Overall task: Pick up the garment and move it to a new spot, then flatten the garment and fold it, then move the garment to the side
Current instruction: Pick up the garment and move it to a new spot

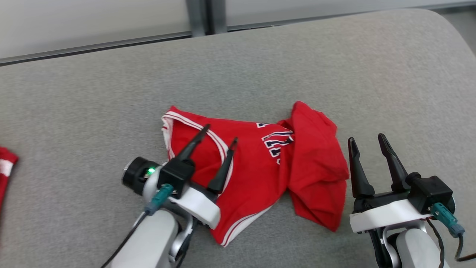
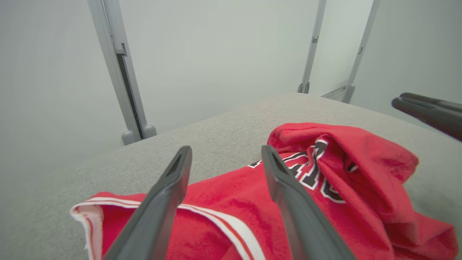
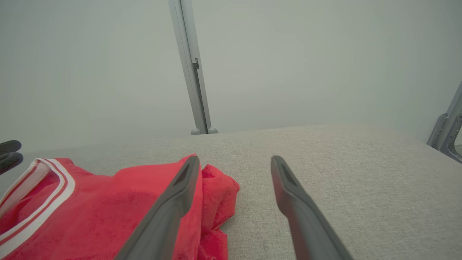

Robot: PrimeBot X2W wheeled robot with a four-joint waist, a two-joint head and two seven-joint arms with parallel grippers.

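Note:
The garment (image 1: 260,167) is a red jersey with white trim and dark lettering, lying crumpled on the grey padded table (image 1: 260,67). My left gripper (image 1: 221,134) hovers over the jersey's left part, open, with nothing between its fingers. In the left wrist view the left gripper (image 2: 225,153) is spread above the red cloth (image 2: 325,180). My right gripper (image 1: 368,139) stands open just right of the jersey's bunched right end, apart from it. The right wrist view has the right gripper (image 3: 234,162) over bare table beside the garment (image 3: 108,209).
Another piece of red and white cloth (image 1: 5,167) lies at the table's left edge. Grey frame posts (image 2: 122,72) and a pale wall stand behind the table's far edge. The right gripper's fingers (image 2: 429,110) show at the right of the left wrist view.

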